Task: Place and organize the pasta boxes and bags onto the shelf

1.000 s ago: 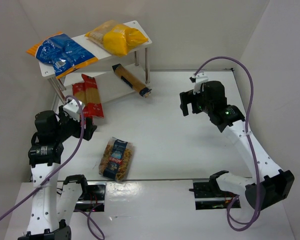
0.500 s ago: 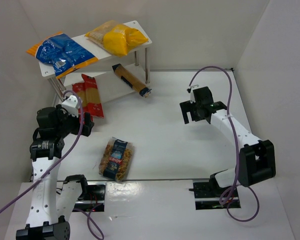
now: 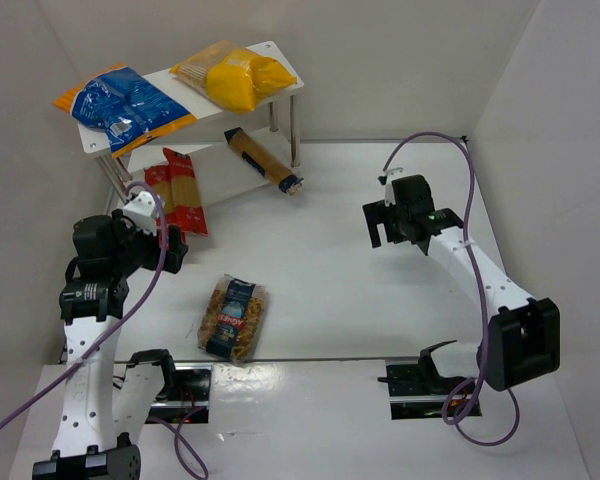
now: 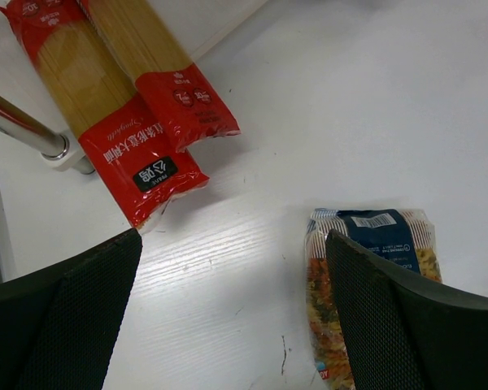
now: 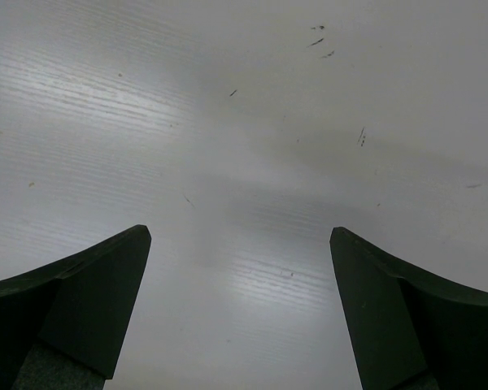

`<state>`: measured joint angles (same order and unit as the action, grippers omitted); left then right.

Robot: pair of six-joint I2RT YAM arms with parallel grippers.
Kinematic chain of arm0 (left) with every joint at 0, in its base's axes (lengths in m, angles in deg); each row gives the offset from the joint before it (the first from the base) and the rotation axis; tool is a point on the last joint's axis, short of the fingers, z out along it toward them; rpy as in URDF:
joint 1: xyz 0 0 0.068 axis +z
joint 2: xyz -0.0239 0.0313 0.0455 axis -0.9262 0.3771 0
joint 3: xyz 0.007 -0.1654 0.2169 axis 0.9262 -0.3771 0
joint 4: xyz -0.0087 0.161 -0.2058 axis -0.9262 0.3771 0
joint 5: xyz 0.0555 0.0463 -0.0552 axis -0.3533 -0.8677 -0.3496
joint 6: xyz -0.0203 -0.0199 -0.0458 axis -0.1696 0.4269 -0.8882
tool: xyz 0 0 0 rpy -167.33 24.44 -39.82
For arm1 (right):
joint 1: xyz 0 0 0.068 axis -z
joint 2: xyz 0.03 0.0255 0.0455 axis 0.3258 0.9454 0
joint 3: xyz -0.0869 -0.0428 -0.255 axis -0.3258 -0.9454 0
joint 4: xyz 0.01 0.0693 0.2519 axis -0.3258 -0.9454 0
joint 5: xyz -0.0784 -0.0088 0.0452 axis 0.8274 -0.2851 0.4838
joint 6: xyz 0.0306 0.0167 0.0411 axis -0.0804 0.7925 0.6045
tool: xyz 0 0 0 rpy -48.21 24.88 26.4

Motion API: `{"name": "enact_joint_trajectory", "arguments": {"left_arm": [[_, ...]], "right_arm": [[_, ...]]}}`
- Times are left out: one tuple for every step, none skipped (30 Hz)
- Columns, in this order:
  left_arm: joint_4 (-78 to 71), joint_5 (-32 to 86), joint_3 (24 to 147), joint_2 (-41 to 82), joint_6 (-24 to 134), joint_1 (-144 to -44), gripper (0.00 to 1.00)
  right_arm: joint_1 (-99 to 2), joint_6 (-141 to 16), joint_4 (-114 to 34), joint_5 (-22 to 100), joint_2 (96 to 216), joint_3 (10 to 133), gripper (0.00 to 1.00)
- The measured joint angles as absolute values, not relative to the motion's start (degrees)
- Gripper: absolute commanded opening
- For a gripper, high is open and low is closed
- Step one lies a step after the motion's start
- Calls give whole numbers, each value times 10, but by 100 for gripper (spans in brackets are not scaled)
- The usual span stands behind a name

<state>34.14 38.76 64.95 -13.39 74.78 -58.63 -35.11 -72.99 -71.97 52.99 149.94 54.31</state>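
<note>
Your left end effector [image 4: 232,244] hangs with its fingers spread wide and nothing between them. It is above the white desk [image 3: 330,270], between the two red spaghetti packs [image 4: 122,106] and the small clear blue-labelled bag of coloured pasta [image 3: 233,317]. The packs lie side by side, reaching onto the lower board of the small white two-tier shelf [image 3: 283,62]. A metal shelf leg [image 4: 24,130] stands just beside them. The blue-and-orange bag [image 3: 123,105] and the yellow bag with a clear window [image 3: 235,75] rest on the top board. The long narrow tan box [image 3: 262,160] lies slantwise below, one end jutting out. Your right end effector [image 5: 240,236] is spread too, over bare desk.
</note>
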Motion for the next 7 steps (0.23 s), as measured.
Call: {"name": "enact_joint_trajectory", "arguments": {"left_arm": [[341, 388, 649, -134, 748, -586, 99], [341, 388, 649, -134, 748, -587, 99], [341, 388, 649, -134, 748, -587, 99], [341, 388, 649, -134, 748, -586, 99], [340, 388, 649, -134, 748, -587, 99], [340, 388, 649, -134, 748, -587, 99], [340, 388, 649, -134, 748, -586, 99]], "right_arm": [[-351, -731, -720, 529, 1496, 543, 100], [-351, -732, -720, 528, 1494, 543, 100], [-351, -732, -720, 527, 1493, 543, 100], [-351, -732, -720, 525, 1493, 543, 100], [-351, -732, -720, 524, 1493, 543, 100], [-351, -732, -720, 523, 1493, 543, 100], [-351, -732, -720, 519, 1493, 543, 100]]}}
